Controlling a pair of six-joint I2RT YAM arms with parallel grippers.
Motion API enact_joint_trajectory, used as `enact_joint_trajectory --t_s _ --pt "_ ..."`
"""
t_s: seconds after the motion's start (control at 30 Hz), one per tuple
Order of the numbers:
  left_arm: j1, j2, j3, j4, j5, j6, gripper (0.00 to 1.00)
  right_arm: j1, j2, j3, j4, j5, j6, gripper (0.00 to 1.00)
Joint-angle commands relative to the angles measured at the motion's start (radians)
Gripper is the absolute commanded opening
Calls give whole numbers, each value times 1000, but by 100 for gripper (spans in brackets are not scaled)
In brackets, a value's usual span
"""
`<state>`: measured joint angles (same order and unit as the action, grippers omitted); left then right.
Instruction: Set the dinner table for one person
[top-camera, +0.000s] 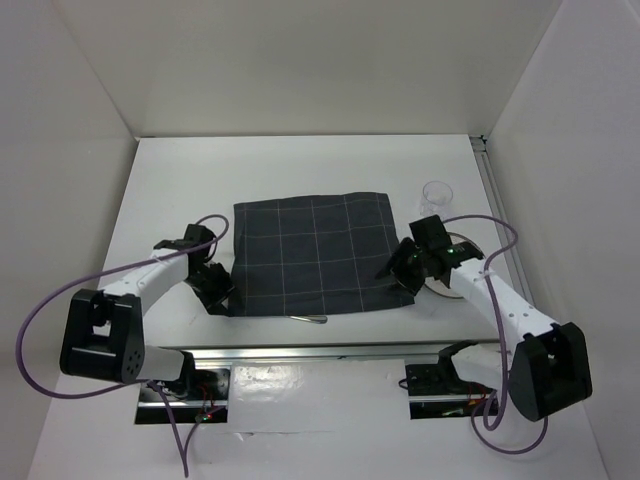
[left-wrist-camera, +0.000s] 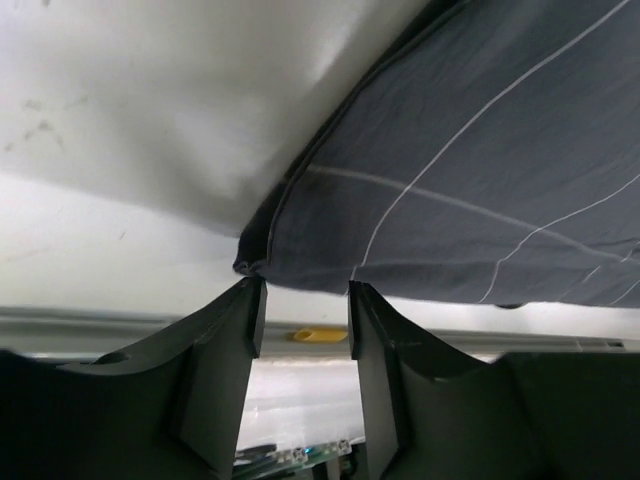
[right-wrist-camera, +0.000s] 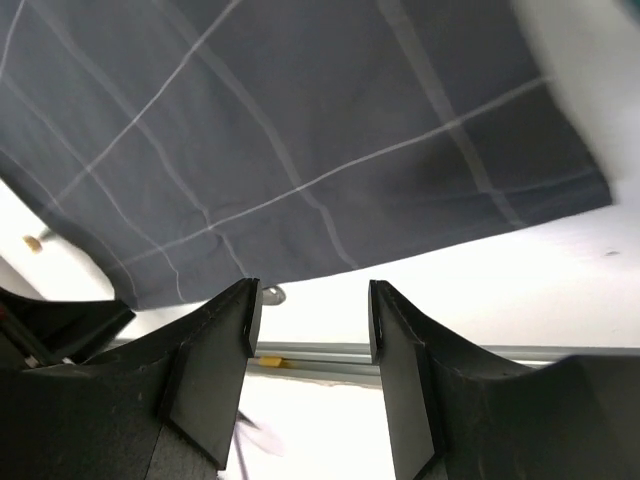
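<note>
a large matte white rectangular surface (top-camera: 180, 180) is seen filling the middle of the top view, with white walls standing around it. a dark grey square cloth with thin pale grid lines (top-camera: 315, 255) is spread flat at its centre.

the left tool (top-camera: 218, 292) is held at the 8 o'clock corner of the cloth. in the left wrist view its two black fingers (left-wrist-camera: 225, 350) are seen apart, released, with nothing between them. the cloth's corner (left-wrist-camera: 250, 262) lies just past the tips, slightly lifted off the surface.

the right tool (top-camera: 400, 268) is placed at the 4 o'clock corner. in the right wrist view its fingers (right-wrist-camera: 215, 340) are likewise parted and empty, and the cloth's near edge (right-wrist-camera: 300, 130) lies just beyond them.

a small clear drinking glass (top-camera: 437, 192) stands upright at 2 o'clock of the cloth, apart from it. a round white plate (top-camera: 445, 290) is partly hidden under the right arm at 4 o'clock. a slim metal utensil (top-camera: 310, 320) lies at 6 o'clock, just beside the cloth's near edge; its kind cannot be told.
</note>
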<state>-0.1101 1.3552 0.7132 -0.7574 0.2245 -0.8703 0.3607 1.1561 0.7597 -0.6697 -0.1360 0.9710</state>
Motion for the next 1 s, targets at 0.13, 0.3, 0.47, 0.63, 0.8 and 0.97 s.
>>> enact_joint_trajectory --t_s 0.13,0.3,0.47,0.63,0.8,0.97 --pt "-2 44 -3 46 -20 -19 55 -234 -127 -111 56 -161 -40 60" --pt "-2 -4 -3 24 -21 -19 68 -330 -127 -140 68 -249 -91 61" --pt "-2 -36 -18 -17 -33 -55 67 -355 -105 -140 68 -249 -117 61" --pt "-2 -38 -50 12 -65 -55 60 -385 -95 -152 97 -240 -126 61" --pt "-2 32 -51 46 -56 -55 55 -404 -94 -201 98 -238 -135 69" --pt "-2 -8 -61 26 -65 -55 59 -404 -127 -235 78 -228 -135 69"
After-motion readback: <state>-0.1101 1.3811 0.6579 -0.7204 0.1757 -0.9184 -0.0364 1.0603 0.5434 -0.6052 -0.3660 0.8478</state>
